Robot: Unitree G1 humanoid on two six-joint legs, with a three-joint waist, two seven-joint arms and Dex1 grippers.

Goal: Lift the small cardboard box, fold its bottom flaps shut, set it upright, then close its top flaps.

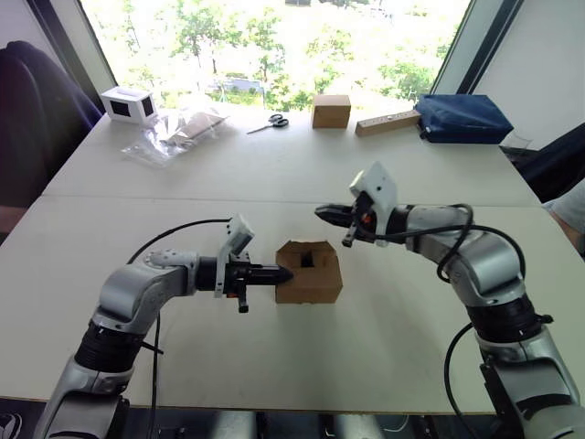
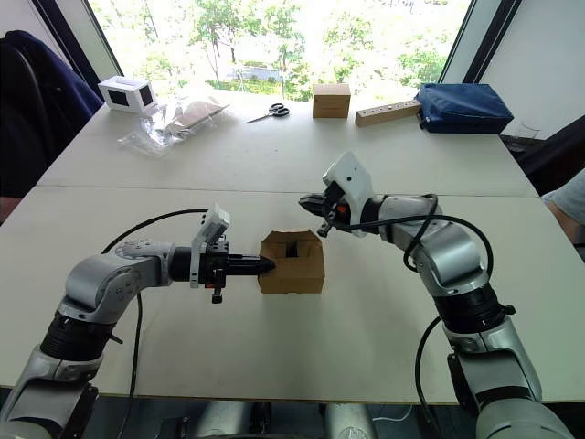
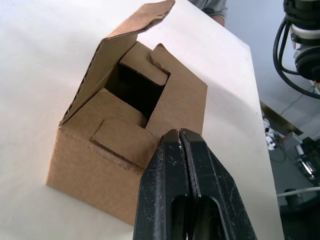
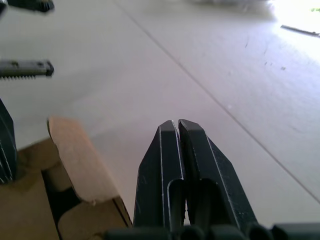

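Cardboard first: the small plain brown cardboard box (image 1: pixel 309 273) sits upright mid-table, top flaps half tucked. The closed left gripper (image 1: pixel 283 273) touches its side; the closed right gripper (image 1: pixel 322 212) hovers behind. Press the raised flap down gently, bracing the side.

Head stereo pair high above the table (image 1: pixel 274 183), facing forward and down, wrist cameras close behind their fingers (both catching the small cardboard box (image 3: pixel 125 125))

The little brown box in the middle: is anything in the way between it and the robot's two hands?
No. The left hand is already at the small cardboard box, fingers shut, at its side. The right hand, also shut, hangs in the air above and behind it, with nothing between.
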